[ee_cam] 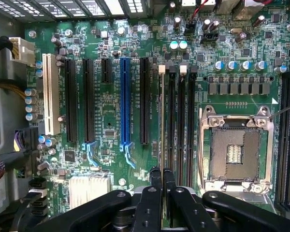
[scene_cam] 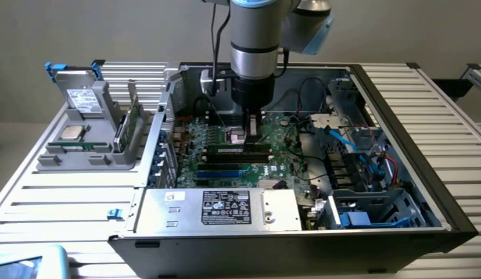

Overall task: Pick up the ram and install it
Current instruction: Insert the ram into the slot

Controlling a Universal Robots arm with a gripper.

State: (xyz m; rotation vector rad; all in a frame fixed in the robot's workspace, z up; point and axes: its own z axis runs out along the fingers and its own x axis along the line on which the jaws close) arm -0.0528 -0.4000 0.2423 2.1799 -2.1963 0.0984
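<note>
scene: an open computer case (scene_cam: 426, 145) lies on a slatted bench, with the arm reaching straight down into it over the motherboard (ee_cam: 111, 111).
gripper: the gripper (ee_cam: 162, 181) has its two black fingers drawn close together, and the thin edge of a board runs in between them, so i judge it clamped on the ram rather than merely shut.
gripper, exterior view: the gripper (scene_cam: 252, 131) hangs low over the middle of the board, just above the dark memory slots.
ram: the ram (ee_cam: 162, 121) shows edge-on as a pale, narrow line standing upright in the outermost of the memory slots (ee_cam: 176, 125), on the side toward the long black and blue expansion slots.
ram, exterior view: the ram (scene_cam: 234, 138) shows as a dark strip right beside the fingers.
slot ends: a white latch (ee_cam: 162, 69) sits at the far end of the ram's slot; whether it has clipped over the stick i cannot tell.
neighbours: the bare cpu socket (ee_cam: 234, 150) lies beyond the slots, apart from the gripper.
rack: a grey holder (scene_cam: 85, 157) on the exterior view's left carries other parts, well apart from the arm.
done: the pick-up is behind it — the stick is off the rack, lined up and standing in a slot.
left: full seating is unconfirmed — the grip is not yet let go.
</note>
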